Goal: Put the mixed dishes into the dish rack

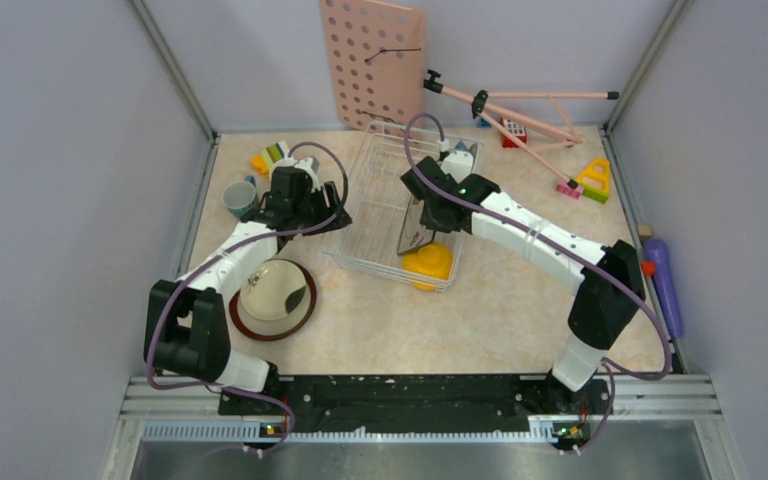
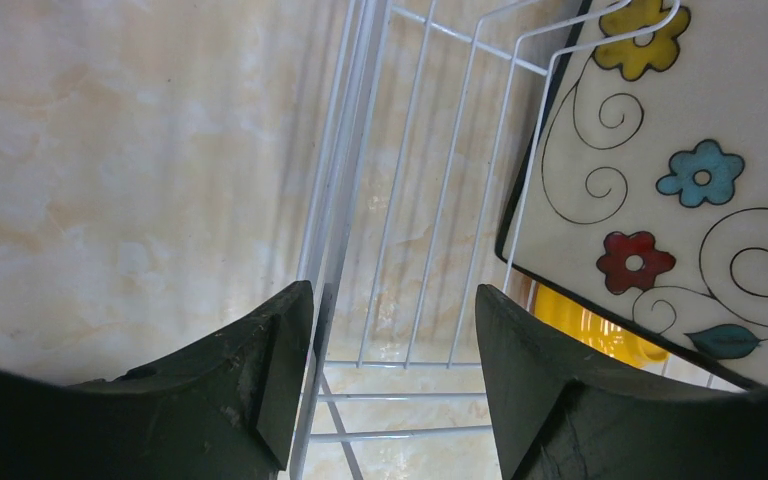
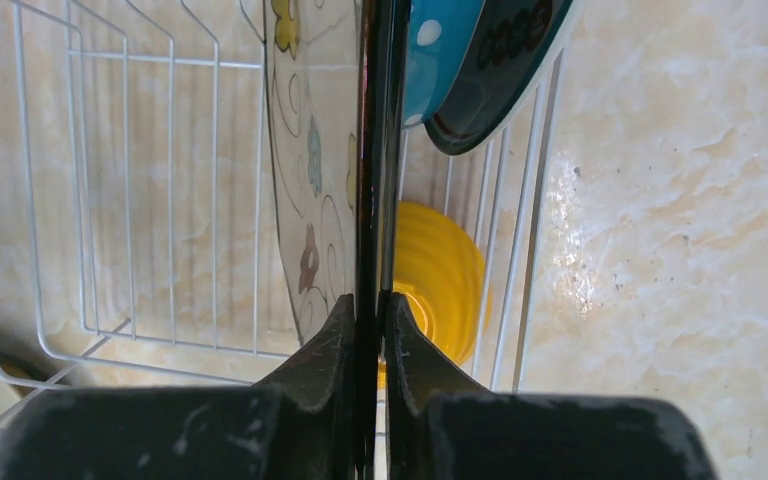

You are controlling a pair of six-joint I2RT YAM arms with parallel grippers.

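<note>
Dish rack [image 1: 375, 200] sits mid-table. Square flowered plate [image 2: 650, 190] stands on edge inside it, near the right side, long axis running 12–6 along the dividers.

Brown-rimmed cream plate [image 1: 275, 290] lies flat on the table outside the rack, at about 7 o'clock from the left gripper [image 2: 392, 295]. That arm is nearer, so it's likely the next pick.

Yellow bowl [image 1: 428, 262] is in the rack's near right corner, at 6 o'clock from the right gripper [image 3: 370, 305]. Teal dotted plate [image 3: 438, 50] is racked just beyond the square one. Teal mug [image 1: 240, 198] is at 9 o'clock of the left gripper.

Right gripper is clamped on the square plate's black rim, edge-on. Left gripper's jaws are apart with the rack's rim wire between them, gripping nothing.

Can't see the plate's bottom edge, so seating is unconfirmed. Pink mug not made out.
</note>
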